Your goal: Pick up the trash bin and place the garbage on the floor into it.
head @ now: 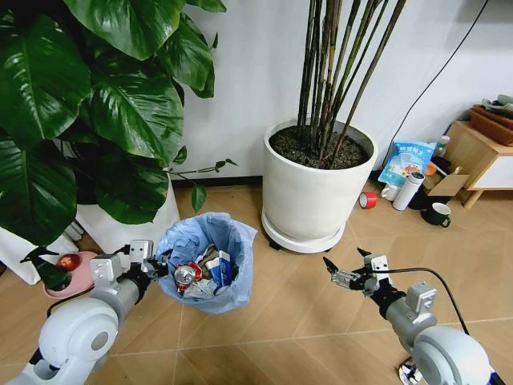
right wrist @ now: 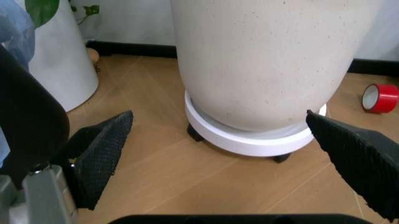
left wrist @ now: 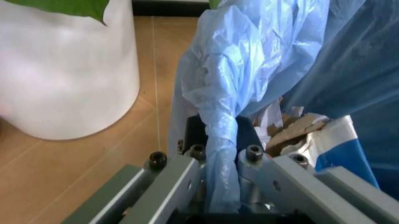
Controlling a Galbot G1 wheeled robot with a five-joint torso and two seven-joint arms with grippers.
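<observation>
The trash bin (head: 210, 241), lined with a crinkly light-blue bag, is low in the head view, left of centre. My left gripper (head: 158, 265) is shut on its near-left rim. In the left wrist view the fingers (left wrist: 187, 179) pinch the rim and the bag (left wrist: 227, 93). Garbage fills the trash bin: a red crushed piece (head: 187, 275), a blue-white wrapper (head: 224, 269) and brown and white scraps (left wrist: 293, 133). My right gripper (head: 346, 267) is open and holds nothing, to the right of the bin above the herringbone floor (head: 296, 305).
A big white plant pot (head: 309, 192) on a wheeled base (right wrist: 249, 140) stands just beyond my right gripper (right wrist: 218, 114). Another white pot (left wrist: 62, 70) with broad leaves is on the left. A red tape roll (head: 368, 200), white bottle (head: 408, 191) and mug (head: 438, 213) lie at the right.
</observation>
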